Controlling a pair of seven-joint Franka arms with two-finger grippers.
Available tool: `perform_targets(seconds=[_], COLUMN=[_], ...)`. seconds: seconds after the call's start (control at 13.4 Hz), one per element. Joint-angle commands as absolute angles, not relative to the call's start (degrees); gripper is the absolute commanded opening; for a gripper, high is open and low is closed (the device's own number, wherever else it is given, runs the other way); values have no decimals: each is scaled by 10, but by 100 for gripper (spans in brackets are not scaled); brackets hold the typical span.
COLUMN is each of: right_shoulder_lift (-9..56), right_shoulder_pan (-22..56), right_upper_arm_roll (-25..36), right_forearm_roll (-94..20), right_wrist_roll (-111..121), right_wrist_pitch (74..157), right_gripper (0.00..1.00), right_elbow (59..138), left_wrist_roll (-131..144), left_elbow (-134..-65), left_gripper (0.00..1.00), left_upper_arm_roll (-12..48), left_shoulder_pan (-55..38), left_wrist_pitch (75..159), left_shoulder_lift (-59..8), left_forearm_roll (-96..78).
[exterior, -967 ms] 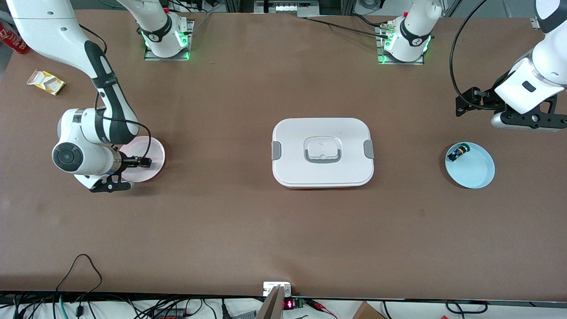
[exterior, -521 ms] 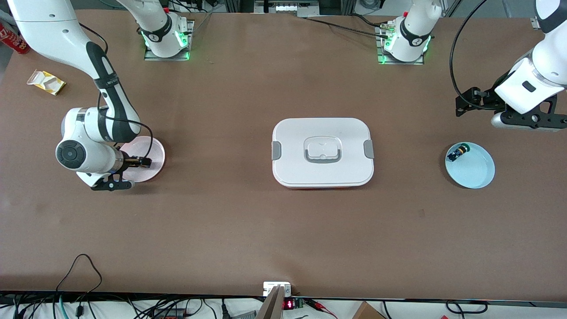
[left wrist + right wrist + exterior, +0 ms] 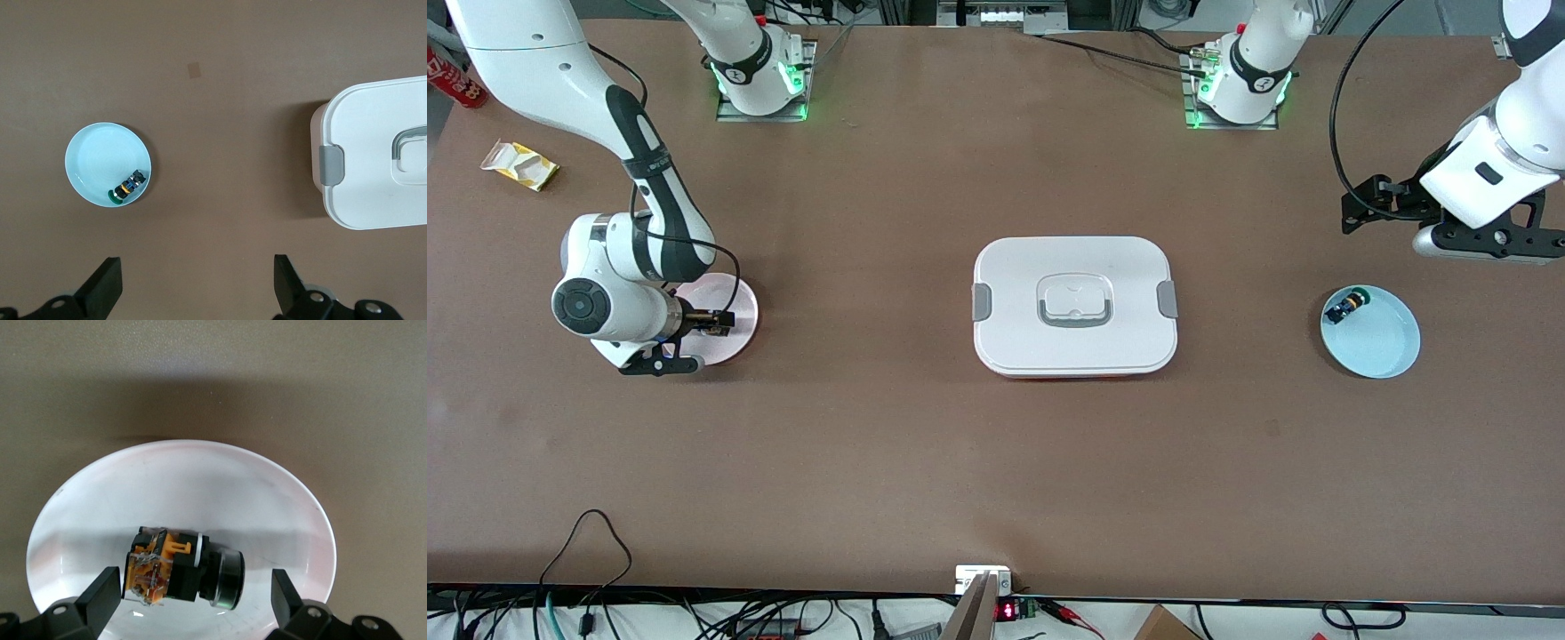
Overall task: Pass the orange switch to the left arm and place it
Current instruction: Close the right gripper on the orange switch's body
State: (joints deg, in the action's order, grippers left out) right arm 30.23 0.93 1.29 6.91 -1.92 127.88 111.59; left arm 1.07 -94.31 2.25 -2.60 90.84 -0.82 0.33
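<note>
Now, right gripper (image 3: 716, 322): low over the pink plate (image 3: 740, 293), jaws spread around the orange switch (image 3: 183, 568)
Orange switch: lying in the pink plate, at nine o'clock from the box (image 3: 1075, 305)
Left gripper (image 3: 197, 283): jaws spread, empty, waiting above the blue plate (image 3: 1378, 342), three o'clock from the box

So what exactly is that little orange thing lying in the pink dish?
The orange switch is a tiny push-button: a black round cap at one end, an orange plastic block with metal contacts at the other. It lies on its side in the pink plate, at the right arm's end of the table, between the right gripper's open, untouching fingers.
</note>
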Motion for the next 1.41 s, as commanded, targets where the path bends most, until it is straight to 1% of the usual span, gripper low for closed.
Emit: perform_targets(seconds=[0.0,0.22,0.67,0.74,0.82,0.89,0.97,1.12,1.26,1.34], right_shoulder_lift=[297,301,304,304,303,301,300,292,280,273], right_shoulder_pan=[4,4,1,-1,-1,-1,-1,-1,-1,-1], right_upper_arm_roll=[9,9,9,9,9,9,9,5,1,-8], right_forearm_roll=[69,69,69,69,69,69,69,69,67,55], right_wrist_roll=[-27,-44,-44,-43,-41,-36,-33,-24,-22,-21], right_wrist_pitch=[1290,1302,1307,1305,1303,1303,1302,1301,1287,1277], right_gripper=[100,100,100,91,63,45,31,12,5,4], right_elbow=[1130,1143,1145,1145,1144,1144,1144,1140,1137,1127], left_wrist_roll=[9,9,9,9,9,9,9,9,9,9], left_elbow=[-926,-926,-926,-926,-926,-926,-926,-926,-926,-926], left_gripper=[100,100,100,100,100,100,100,100,100,100], left_upper_arm_roll=[23,23,23,23,23,23,23,23,23,23], left_shoulder_pan=[-26,-26,-26,-26,-26,-26,-26,-26,-26,-26], left_wrist_pitch=[897,897,897,897,897,897,897,897,897,897], left_shoulder_lift=[-14,-14,-14,-14,-14,-14,-14,-14,-14,-14], left_forearm_roll=[2,2,2,2,2,2,2,2,2,2])
